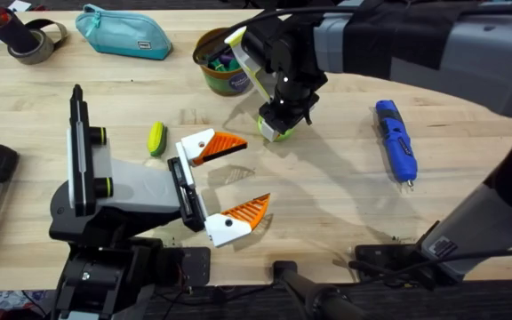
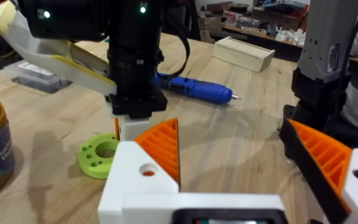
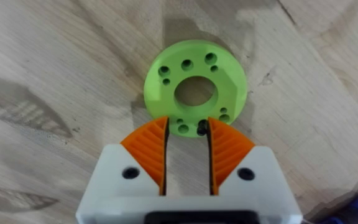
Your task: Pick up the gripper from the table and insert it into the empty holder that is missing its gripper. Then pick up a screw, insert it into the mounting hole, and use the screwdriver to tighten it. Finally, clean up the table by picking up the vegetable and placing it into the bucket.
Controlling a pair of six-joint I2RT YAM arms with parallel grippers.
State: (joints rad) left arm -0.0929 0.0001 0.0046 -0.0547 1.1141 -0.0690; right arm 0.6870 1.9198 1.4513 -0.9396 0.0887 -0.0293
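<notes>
- The part [image 3: 195,93], a lime-green plastic ring with a large centre bore and small holes around it, lies flat on the wooden table [image 1: 327,196], right of the bucket [image 1: 218,67].
- The right gripper [image 3: 187,149] points straight down, its narrowly parted orange pads [image 3: 149,146] over the ring's edge.
- The left gripper [image 1: 229,182] rests spread wide nearby, empty.
- The blue screwdriver [image 1: 396,138] lies further right; the vegetable [image 1: 156,138] left.

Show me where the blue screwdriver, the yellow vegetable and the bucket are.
screwdriver [image 1: 395,135]: overhead view, middle of its blue body.
vegetable [image 1: 156,138]: overhead view, centre of the yellow piece with the green stripe.
bucket [image 1: 204,43]: overhead view, left part of its ochre rim.
</notes>
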